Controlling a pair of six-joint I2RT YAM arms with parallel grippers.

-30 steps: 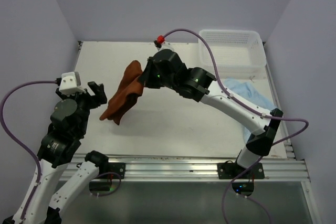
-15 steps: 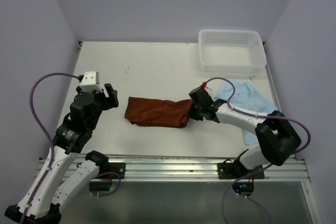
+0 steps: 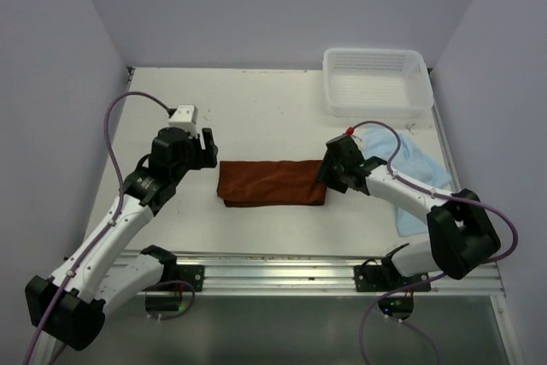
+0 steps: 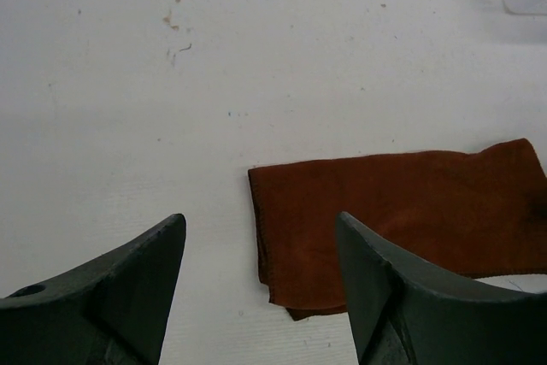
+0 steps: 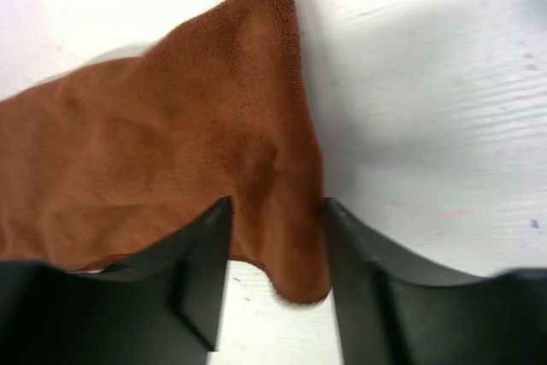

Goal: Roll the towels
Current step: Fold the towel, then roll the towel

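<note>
Currently the brown towel [image 3: 272, 183] lies flat on the table [image 3: 256, 108] as a long folded strip, well to the near-left of the basket [image 3: 376, 81]. We judge this to be the layout step: the strip has to be straight and smooth before rolling can start from one end.

The right gripper [image 5: 273, 245] sits at the strip's end nearest the basket. Its fingers are opening at the folded corner, and cloth fills the gap between them. We read this as letting go of the strip after laying it down.

The left gripper [image 4: 258, 220] hovers at the end farthest from the basket. Its jaws are wide apart and hold nothing, and they frame the near corner, probably to pinch or square that edge.

The blue towel [image 3: 410, 160] lies rumpled just on the near side of the basket, partly under the right arm. It is not yet rolled.
</note>
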